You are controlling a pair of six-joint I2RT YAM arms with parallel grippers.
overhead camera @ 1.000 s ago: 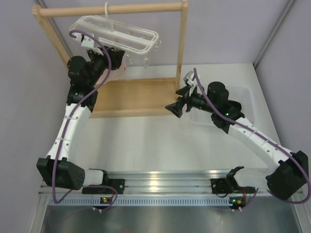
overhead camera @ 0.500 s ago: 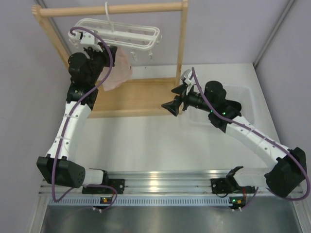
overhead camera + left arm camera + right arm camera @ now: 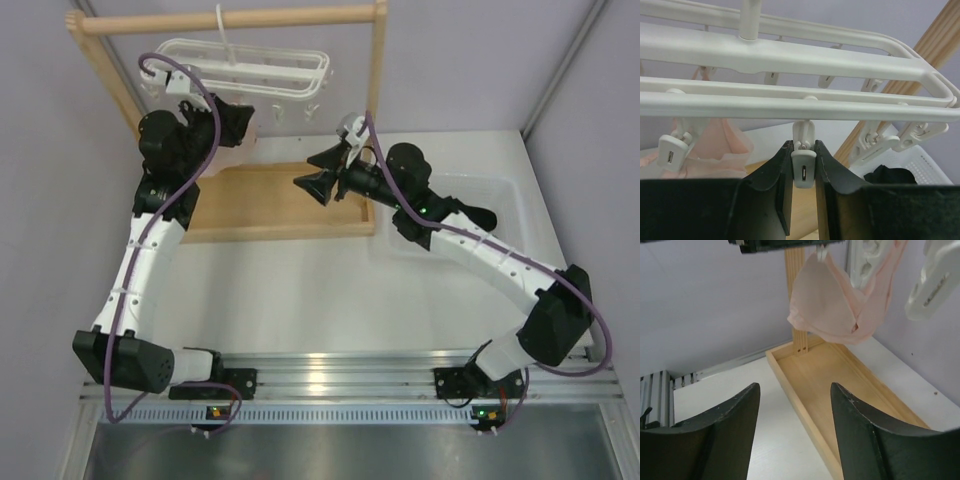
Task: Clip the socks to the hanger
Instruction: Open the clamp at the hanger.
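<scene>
The white hanger (image 3: 250, 70) hangs by its hook from the wooden rod, and its frame fills the top of the left wrist view (image 3: 790, 55). My left gripper (image 3: 238, 113) is raised under it and shut on one dangling white clip (image 3: 803, 170). A black sock (image 3: 888, 175) lies in a white bin at the lower right of the left wrist view; the sock also shows in the top view. My right gripper (image 3: 313, 172) is open and empty, held above the wooden base tray and pointing left toward the hanger; it also shows in the right wrist view (image 3: 795, 387).
A pale pink cloth (image 3: 835, 305) hangs from a hanger clip beside my left gripper. The wooden rack has a top rod (image 3: 230, 20), a right post (image 3: 376, 90) and a base tray (image 3: 270, 200). A clear bin (image 3: 490, 195) lies under my right arm.
My right gripper has swung left and up from the bin to above the wooden tray. My left gripper stayed at about the same height; the hanger levelled and the pink cloth is now mostly hidden behind it.
</scene>
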